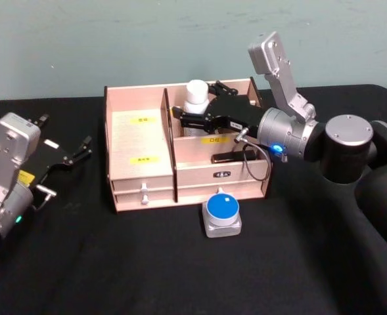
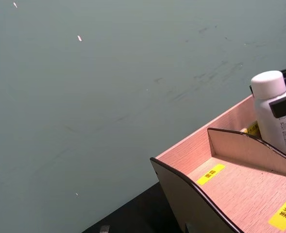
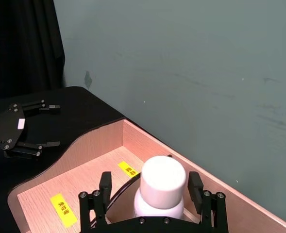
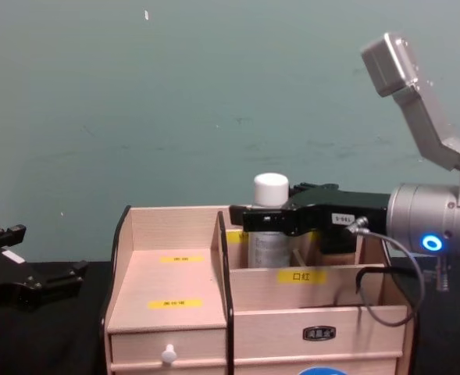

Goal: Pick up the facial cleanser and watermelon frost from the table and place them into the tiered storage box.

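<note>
Your right gripper point(image 1: 196, 104) reaches in from the right of the head view, level and high enough to clear the walls of the box point(image 1: 137, 141). It straddles the cleanser point(image 1: 196, 92), which stands upright in the rear compartment just right of the middle divider. That is the deepest slot, so a tall bottle can stand there without tipping.

The jaws sit below the cap, one in front of the bottle and one behind. In the right wrist view they stand wider than the cap, with a gap on one side, so I judge the grip slack rather than clamped. The bottle seems to rest on its own base.

The frost point(image 1: 222, 209), blue lid up, sits on the black table point(image 1: 180, 262) at lower centre, just in front of the box's drawers and not yet picked up. The lower front tiers look like the natural place for something that flat.

Your left gripper point(image 1: 65, 141) waits at the left edge with its jaws spread wide, well apart from the box.
</note>
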Tool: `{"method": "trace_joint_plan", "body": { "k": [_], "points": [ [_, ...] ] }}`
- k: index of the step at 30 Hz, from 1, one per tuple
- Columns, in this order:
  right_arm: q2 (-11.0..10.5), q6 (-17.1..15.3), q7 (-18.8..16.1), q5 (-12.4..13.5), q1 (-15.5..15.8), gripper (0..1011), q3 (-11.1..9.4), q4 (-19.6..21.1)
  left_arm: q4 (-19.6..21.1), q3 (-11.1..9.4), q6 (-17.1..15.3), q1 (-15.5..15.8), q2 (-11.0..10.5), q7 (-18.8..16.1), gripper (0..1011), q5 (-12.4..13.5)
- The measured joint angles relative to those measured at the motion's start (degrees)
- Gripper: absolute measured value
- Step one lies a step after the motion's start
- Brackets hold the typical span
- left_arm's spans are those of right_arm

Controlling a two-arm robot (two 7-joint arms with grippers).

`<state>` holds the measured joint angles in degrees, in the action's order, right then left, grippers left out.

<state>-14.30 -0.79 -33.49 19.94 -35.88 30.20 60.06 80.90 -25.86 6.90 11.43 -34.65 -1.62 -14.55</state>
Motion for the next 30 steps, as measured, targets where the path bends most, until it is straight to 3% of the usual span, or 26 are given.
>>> {"method": "trace_joint_plan", "body": {
  "k": [5, 12, 16, 22, 30],
  "points": [
    [-1.47, -2.59, 0.85, -0.36, 1.17, 1002, 0.01, 4.3, 0.0, 0.0, 0.0, 0.0, 0.0, 0.0, 1010, 0.0],
    [-5.28, -9.28, 2.85, -0.8, 4.06, 1003, 0.16, 14.57, 0.0, 0.0, 0.0, 0.0, 0.0, 0.0, 1010, 0.0],
    [-8.52, -15.28, 4.96, -0.42, 7.37, 1003, -0.42, 23.47, 0.0, 0.0, 0.0, 0.0, 0.0, 0.0, 1010, 0.0],
    [-12.55, -21.81, 7.73, 0.93, 12.38, 1003, -1.84, 33.96, 0.0, 0.0, 0.0, 0.0, 0.0, 0.0, 1010, 0.0],
    [-16.38, -26.52, 11.7, 1.94, 19.16, 1003, -4.25, 43.9, 0.0, 0.0, 0.0, 0.0, 0.0, 0.0, 1010, 0.0]
  ]
}}
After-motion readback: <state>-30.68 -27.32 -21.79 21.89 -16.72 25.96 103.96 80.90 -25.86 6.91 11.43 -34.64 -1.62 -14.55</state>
